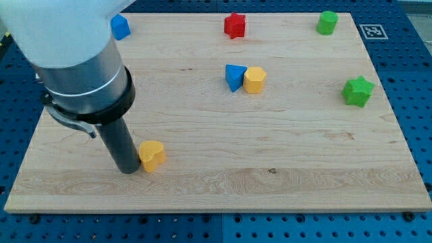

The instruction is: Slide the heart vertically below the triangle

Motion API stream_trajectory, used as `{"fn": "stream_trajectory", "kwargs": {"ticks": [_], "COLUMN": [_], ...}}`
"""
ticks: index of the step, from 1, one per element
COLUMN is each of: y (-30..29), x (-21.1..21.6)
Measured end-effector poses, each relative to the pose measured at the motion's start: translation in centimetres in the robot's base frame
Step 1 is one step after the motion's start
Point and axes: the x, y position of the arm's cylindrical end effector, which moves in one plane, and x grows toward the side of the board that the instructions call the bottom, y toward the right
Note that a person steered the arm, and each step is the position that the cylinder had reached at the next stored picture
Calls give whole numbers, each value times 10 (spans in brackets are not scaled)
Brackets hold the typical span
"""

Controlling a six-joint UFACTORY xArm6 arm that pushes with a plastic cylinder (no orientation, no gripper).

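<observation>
A yellow heart lies on the wooden board at the view's lower left. A blue triangle sits near the middle top, touching a yellow hexagon on its right. My tip rests on the board right against the heart's left side. The heart is well to the left of and below the triangle.
A blue block sits at the top left, partly behind the arm. A red star is at the top middle, a green cylinder at the top right, a green star at the right.
</observation>
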Motion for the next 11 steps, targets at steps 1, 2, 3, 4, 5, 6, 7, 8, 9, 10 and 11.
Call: {"fn": "stream_trajectory", "kwargs": {"ticks": [1,2,3,4,5,6,7,8,9,10,11], "y": [1,40,82,89,89,95,96,93,50,33,72], "x": [0,1,3,6,19,18,17,17,9,-13,-14]}}
